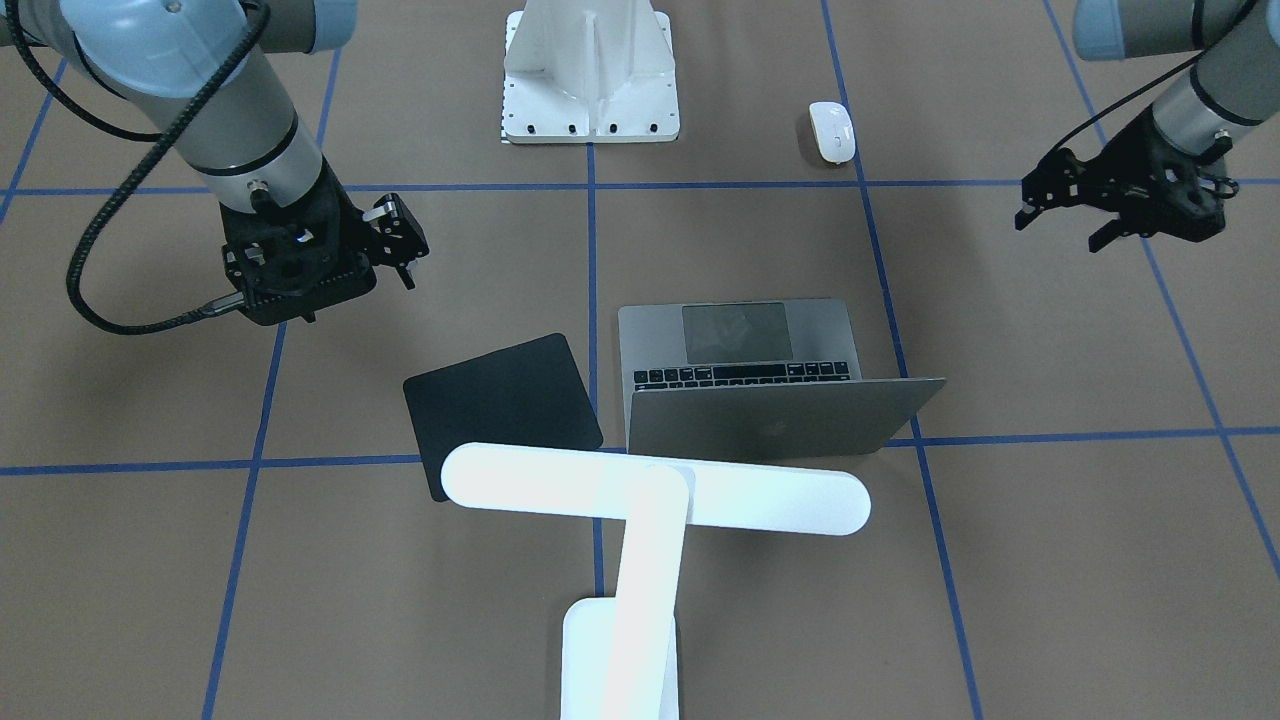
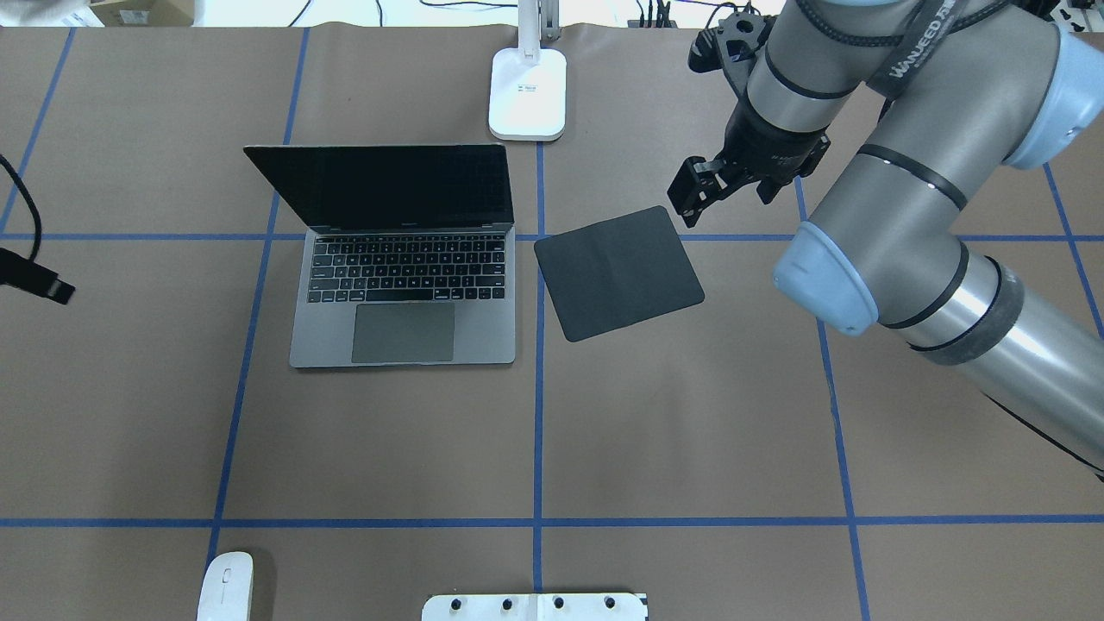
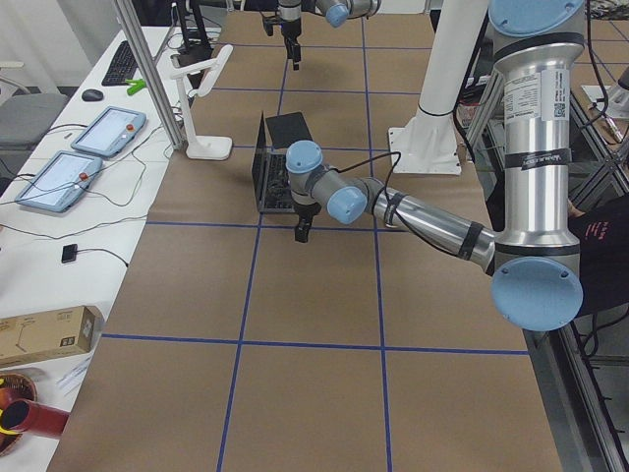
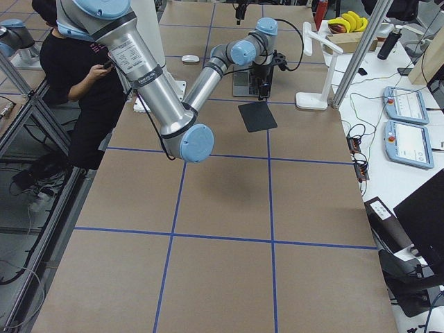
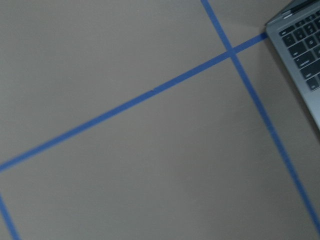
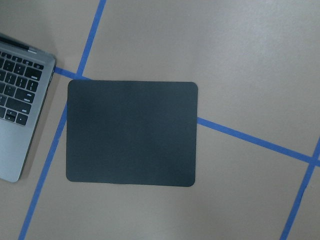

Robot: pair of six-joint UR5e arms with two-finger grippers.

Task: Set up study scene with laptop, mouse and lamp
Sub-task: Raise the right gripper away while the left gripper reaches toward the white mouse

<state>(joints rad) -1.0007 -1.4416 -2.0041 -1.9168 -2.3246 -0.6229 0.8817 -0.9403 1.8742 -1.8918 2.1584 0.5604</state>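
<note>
The dark-grey laptop (image 2: 405,259) stands open at mid-table, its lid facing the front camera (image 1: 770,420). At the table edge near the robot's base lies the small white mouse (image 1: 831,132) (image 2: 226,586), with nothing touching it. The white lamp (image 1: 655,490) stands behind the laptop, its base (image 2: 528,90) at the far edge. My right gripper (image 2: 693,203) (image 1: 405,245) hovers open and empty just past the far right corner of the black mat (image 2: 617,272). My left gripper (image 1: 1058,232) hangs open and empty above bare table, well left of the laptop.
A white bolted pedestal (image 1: 590,90) stands at the robot's side of the table, and blue tape lines grid the brown surface. In the right side view a person (image 4: 83,76) stands beside the table. Tablets and cables lie beyond the far edge.
</note>
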